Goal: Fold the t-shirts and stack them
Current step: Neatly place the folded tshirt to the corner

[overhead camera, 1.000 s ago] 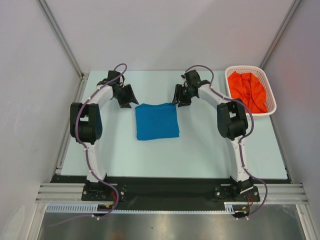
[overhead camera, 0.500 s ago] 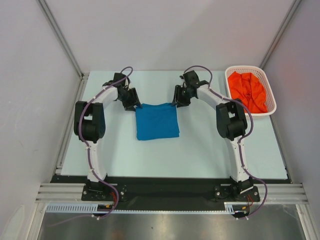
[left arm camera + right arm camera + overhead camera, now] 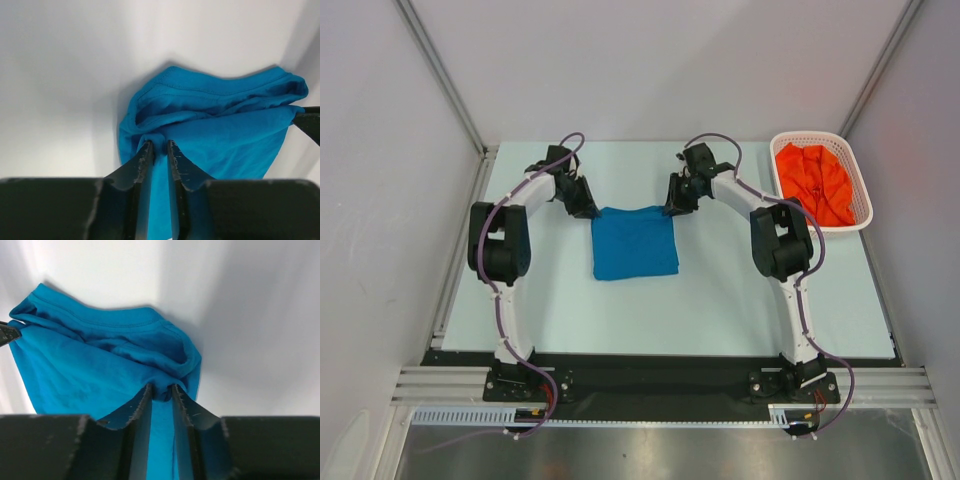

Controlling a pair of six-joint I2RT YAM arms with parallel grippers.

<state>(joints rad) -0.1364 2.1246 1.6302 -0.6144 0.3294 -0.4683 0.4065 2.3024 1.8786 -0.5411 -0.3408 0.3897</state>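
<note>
**Pale worktop, twin pinch on the blue tee**

Pale blue worktop (image 3: 720, 300), white walls on three sides, and the action sits dead centre. The blue t-shirt (image 3: 635, 243) lies as a neat, near-square packet between the two arms. The left arm (image 3: 500, 250) reaches in over the packet's far left corner, and the right arm (image 3: 782, 240) mirrors it at the far right corner.

Down to the wrist cameras. The left jaws are pressed almost together, with a bunched wad of blue cloth nipped between the tips. It's the same on the other side, where the right jaws pinch a gathered fold at their own corner. Hemmed layers pile up just beyond each pinch, so each looks to hold more than one thickness.

Why the matched hold? Gripping both far corners at once looks like the way to keep that edge straight and level, so the packet lies square rather than askew. The likely next move is to release the packet where it lies. Any slipped layer would spoil the square.

Over at the far right, the orange-red t-shirt (image 3: 815, 183) sits crumpled in the white lattice basket (image 3: 865, 215), not yet folded. By that reckoning, stacking is some way off.
</note>
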